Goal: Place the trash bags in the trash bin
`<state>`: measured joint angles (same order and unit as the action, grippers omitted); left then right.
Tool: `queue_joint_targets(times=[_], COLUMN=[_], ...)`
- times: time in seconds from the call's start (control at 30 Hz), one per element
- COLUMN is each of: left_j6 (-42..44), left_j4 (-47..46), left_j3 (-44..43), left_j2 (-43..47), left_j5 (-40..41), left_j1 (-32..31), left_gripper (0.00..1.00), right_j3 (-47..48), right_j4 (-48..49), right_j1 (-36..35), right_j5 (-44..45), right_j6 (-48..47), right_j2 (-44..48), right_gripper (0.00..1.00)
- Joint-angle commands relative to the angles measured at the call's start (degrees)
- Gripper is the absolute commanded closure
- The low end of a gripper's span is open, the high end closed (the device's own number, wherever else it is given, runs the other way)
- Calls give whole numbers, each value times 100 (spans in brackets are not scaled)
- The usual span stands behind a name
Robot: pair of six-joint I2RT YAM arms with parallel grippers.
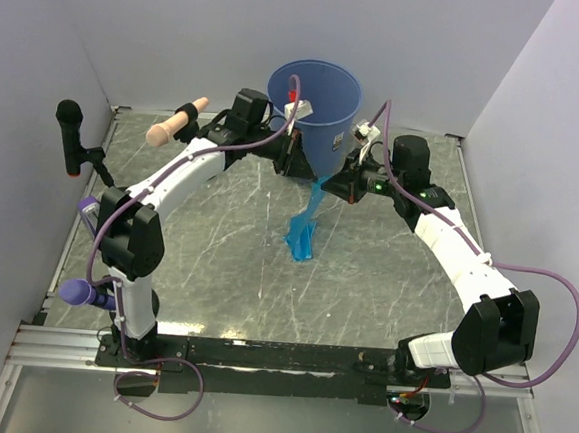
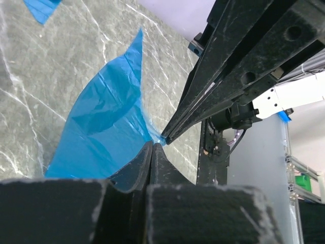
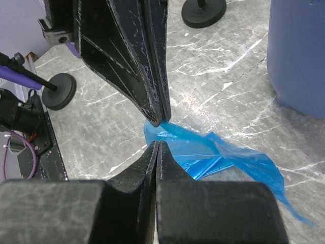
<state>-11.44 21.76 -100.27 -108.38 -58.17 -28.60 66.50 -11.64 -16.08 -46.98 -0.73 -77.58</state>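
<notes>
Seeing both tools on the same top corner of the trash bag. The left tool is pressed together on the film edge. The right tool is also pressed together on it, tip to tip with the left. The bag hangs from the pinch as a narrow strip, with its lower end resting on the tabletop, just in front of the trash bin and not in it.

My read of the step: lift and carry over the rim.
- I'd hold one pinch firm before the other lets go, since the film looks thin and slippery.
- Raise until the tail clears the rim, or it drags on the outer wall and ends up draped outside.
- Travel slowly so the strip doesn't swing.
- Release only with most of the film above the opening.
- Watch for finger clash, since the tips are touching.

Count:
- 1 bin.
- 1 bag confirmed in the top view.
- 1 extra blue patch at the corner of the left wrist view. I can't tell whether it's a separate bag or this one's tail.
- 2 round black stand bases in the right wrist view.
- 1 microphone at the tabletop's left edge.
</notes>
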Motion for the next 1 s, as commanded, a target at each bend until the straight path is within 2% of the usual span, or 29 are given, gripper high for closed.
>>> queue_joint_targets(times=[0.0,0.33,0.53,0.97], left_j6=[501,1074,1504,1891], left_j4=[266,891,1243,1586], left_j3=[-431,-643,-634,-468], left_j2=[53,300,431,677], left_j5=[-37,52,8,8], left_j1=[-5,364,469,680], left_gripper=[99,100,99,99], right_j3=[214,91,170,276], right_j4=[31,-383,-593,-910], right_j1=[52,412,544,772], right_j5=[-4,250,619,1507], right_j6=[-129,-419,-682,-1114], right_j2=[191,366,367,349], right_gripper=[100,100,100,100])
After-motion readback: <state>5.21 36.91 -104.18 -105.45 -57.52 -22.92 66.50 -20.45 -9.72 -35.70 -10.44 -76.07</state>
